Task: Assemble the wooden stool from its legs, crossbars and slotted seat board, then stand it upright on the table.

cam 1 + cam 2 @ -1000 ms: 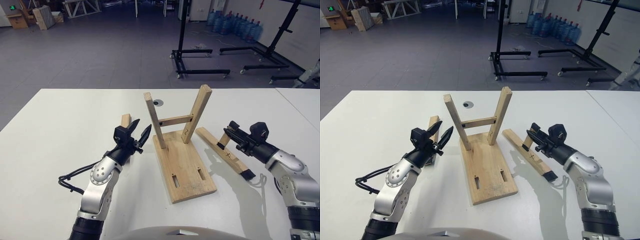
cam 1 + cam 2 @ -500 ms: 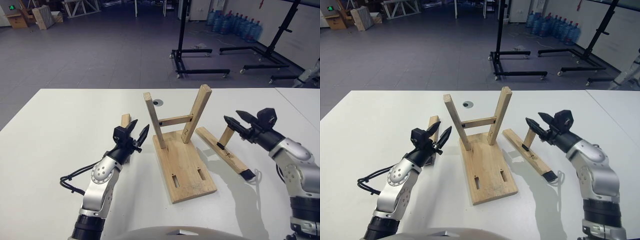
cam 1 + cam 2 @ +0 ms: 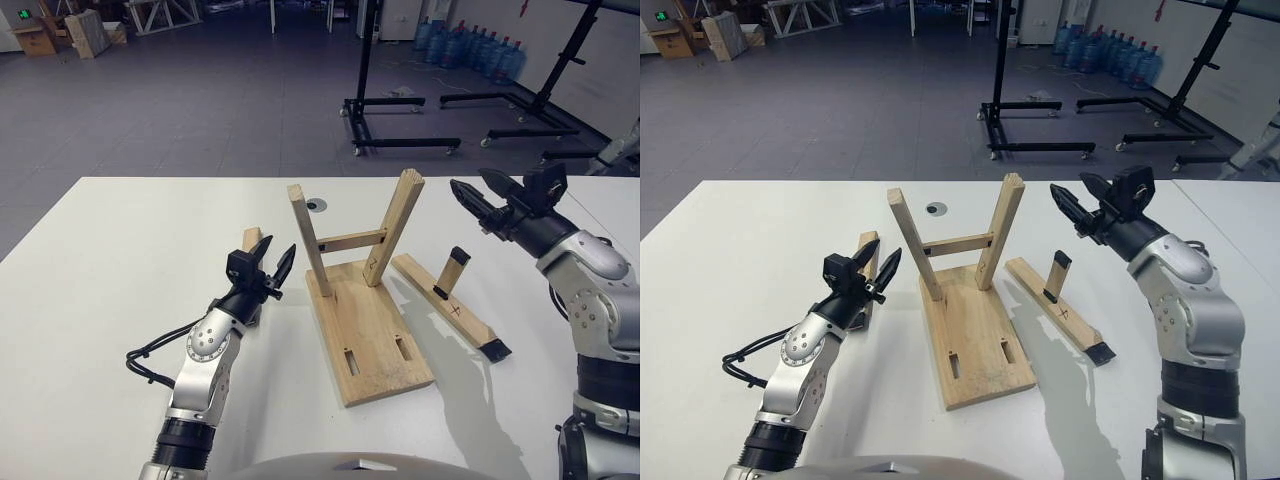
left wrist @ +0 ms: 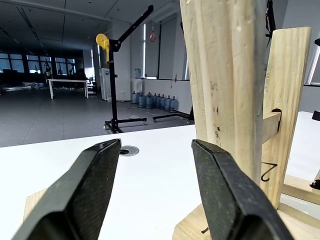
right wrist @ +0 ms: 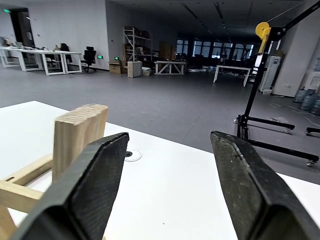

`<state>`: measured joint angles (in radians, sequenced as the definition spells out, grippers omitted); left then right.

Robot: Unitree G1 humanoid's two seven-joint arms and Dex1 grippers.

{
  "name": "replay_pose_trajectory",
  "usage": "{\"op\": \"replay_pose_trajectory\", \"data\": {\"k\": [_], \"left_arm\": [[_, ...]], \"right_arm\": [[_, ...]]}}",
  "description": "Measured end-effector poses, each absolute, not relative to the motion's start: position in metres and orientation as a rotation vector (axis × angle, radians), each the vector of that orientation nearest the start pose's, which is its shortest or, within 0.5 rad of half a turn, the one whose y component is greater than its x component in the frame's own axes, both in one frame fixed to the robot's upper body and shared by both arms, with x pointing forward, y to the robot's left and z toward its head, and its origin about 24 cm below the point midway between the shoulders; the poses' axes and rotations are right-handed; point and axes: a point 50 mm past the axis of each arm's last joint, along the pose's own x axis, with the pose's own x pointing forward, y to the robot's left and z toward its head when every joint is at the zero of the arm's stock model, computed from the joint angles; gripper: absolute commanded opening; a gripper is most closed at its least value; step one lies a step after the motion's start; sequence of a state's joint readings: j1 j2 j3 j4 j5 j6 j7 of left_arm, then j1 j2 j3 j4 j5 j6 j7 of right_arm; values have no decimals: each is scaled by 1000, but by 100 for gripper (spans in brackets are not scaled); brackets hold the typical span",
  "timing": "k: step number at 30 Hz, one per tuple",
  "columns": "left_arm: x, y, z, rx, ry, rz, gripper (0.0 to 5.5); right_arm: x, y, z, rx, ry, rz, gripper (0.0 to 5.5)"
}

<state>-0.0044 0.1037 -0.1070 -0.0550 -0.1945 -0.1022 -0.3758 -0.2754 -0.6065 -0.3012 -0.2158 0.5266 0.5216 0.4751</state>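
We judge the stool to be about half built. The slotted seat board (image 3: pixel 370 335) lies flat on the table (image 3: pixel 120 260) with its underside up. At its far end two legs stand in it, the left leg (image 3: pixel 308 240) and the right leg (image 3: pixel 393 228), joined by a crossbar (image 3: pixel 350 241). The two slots (image 3: pixel 350 360) at the near end of the board are empty. To the right of the board a third leg (image 3: pixel 455 312) lies flat on the table, with a short black-tipped crossbar (image 3: pixel 450 272) sticking up from it. A fourth wooden piece (image 3: pixel 251 240), likely the last leg, lies to the left, partly hidden behind our left hand (image 3: pixel 280 250). That hand hovers low over the table, just beside the board's far left corner, its fingers about half open and holding nothing; in its wrist view the standing left leg rises just past one finger. Our right hand (image 3: pixel 470 182) is raised to the right of the standing legs, above and beyond the lying leg, also about half open and empty. The step in hand looks like making up the second leg pair. For the next move we would bring one hand down onto a loose leg, close on it, join the two through the short crossbar, then seat both ends in the empty slots.
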Motion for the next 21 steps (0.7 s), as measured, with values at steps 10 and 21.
{"op": "replay_pose_trajectory", "data": {"k": [10,21], "left_arm": [[247,121,65,-80,-172,-480,258],[244,120,62,-92,-166,-463,258]], "right_arm": [[276,-238,165,-96,-13,358,299],[274,-219,185,-124,-78,375,299]]}}
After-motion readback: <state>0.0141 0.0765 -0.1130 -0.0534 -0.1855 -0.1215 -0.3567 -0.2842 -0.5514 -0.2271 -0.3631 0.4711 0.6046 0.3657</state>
